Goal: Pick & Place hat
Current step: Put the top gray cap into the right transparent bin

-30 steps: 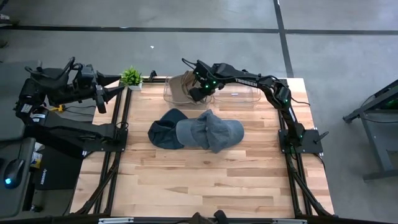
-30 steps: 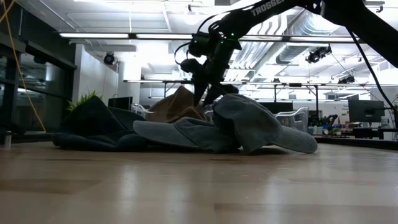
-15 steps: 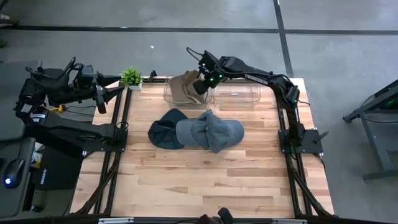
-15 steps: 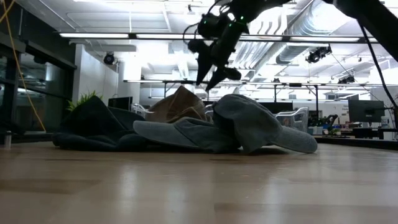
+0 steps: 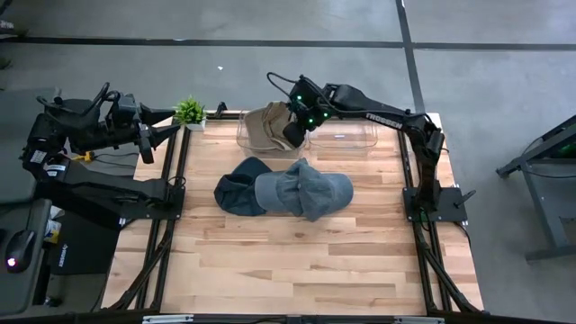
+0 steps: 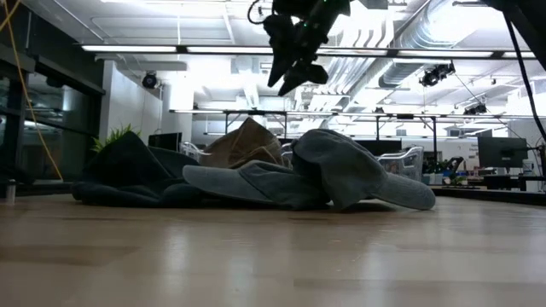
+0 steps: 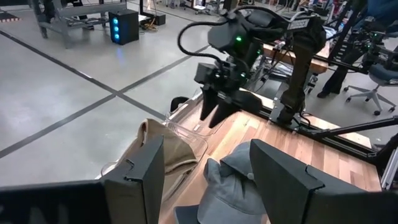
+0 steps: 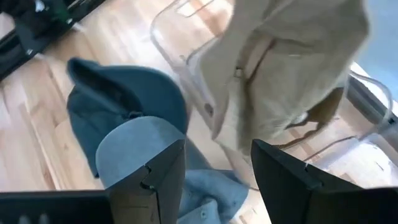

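Observation:
A tan hat [image 5: 264, 126] lies in the left end of a clear bin [image 5: 346, 137] at the table's far edge, partly draped over the bin's rim [image 8: 180, 46]. My right gripper [image 5: 292, 137] hangs open and empty above that end of the bin, well above the hat [image 6: 247, 141] in the low view. Two grey-blue caps [image 5: 310, 189] and a dark teal hat [image 5: 238, 189] lie overlapping on the middle of the table. My left gripper [image 5: 171, 133] waits open and empty off the table's far left corner.
A small potted plant [image 5: 190, 112] stands at the far left corner, next to the bin. The near half of the wooden table [image 5: 297, 261] is bare. Black frame rails run along the table's left and right edges.
My right gripper has gone straight up from the tan hat in the bin, with its fingers apart. The tan hat stays in the bin where it was. The three hats on the table have not moved.

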Tool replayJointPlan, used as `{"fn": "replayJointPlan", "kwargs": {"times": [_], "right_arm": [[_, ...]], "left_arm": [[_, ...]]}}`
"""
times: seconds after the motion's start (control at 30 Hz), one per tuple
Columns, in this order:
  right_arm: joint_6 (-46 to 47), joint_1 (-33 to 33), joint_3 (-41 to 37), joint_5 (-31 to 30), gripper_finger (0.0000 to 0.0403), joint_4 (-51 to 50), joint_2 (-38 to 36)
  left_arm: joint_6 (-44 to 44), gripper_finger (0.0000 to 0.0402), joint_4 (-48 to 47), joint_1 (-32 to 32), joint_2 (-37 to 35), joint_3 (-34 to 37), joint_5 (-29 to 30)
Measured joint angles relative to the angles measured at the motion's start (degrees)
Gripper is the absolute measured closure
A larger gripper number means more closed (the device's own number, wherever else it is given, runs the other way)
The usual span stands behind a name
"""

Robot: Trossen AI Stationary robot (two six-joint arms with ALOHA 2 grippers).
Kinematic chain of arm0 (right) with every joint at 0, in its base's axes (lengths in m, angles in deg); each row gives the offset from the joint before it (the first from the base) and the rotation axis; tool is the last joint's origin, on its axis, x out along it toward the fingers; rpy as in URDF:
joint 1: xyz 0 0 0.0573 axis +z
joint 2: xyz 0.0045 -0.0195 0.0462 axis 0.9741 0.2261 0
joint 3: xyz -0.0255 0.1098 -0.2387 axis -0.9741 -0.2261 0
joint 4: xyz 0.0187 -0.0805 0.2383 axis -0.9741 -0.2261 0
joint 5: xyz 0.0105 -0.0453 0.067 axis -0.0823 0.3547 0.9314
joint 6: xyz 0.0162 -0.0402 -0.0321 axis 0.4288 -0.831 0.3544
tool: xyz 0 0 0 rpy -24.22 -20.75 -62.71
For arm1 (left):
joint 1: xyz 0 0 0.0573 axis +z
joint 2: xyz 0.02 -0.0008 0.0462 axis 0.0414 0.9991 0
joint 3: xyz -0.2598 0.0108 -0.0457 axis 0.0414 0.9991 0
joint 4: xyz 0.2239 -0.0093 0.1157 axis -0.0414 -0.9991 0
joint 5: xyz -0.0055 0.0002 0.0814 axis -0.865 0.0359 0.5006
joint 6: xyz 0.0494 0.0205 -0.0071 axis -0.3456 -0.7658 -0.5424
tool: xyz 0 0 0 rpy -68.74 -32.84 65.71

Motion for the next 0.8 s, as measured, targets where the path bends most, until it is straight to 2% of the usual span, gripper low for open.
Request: {"fn": "replayJointPlan", "kwargs": {"times": [0.13,0.53,0.67,0.8], "right_arm": [[-0.6,3.0,-0.4,-0.6,0.0226,-0.5,0.0],[0.9,13.4,-1.1,-8.8,0.0226,-4.6,0.0],[5.6,16.3,-1.1,-12.0,0.0226,-8.7,0.0],[14.2,18.6,-1.1,-14.6,0.0226,-14.1,0.0]], "left_arm": [[0.4,0.0208,0.0,0.0,0.0,0.0,0.0],[0.4,0.0208,-0.1,0.0,0.0,0.0,0.0],[0.4,0.0208,-0.2,0.0,0.0,0.0,-0.8],[1.1,0.0208,-0.9,0.0,0.3,0.0,-2.2]]}}
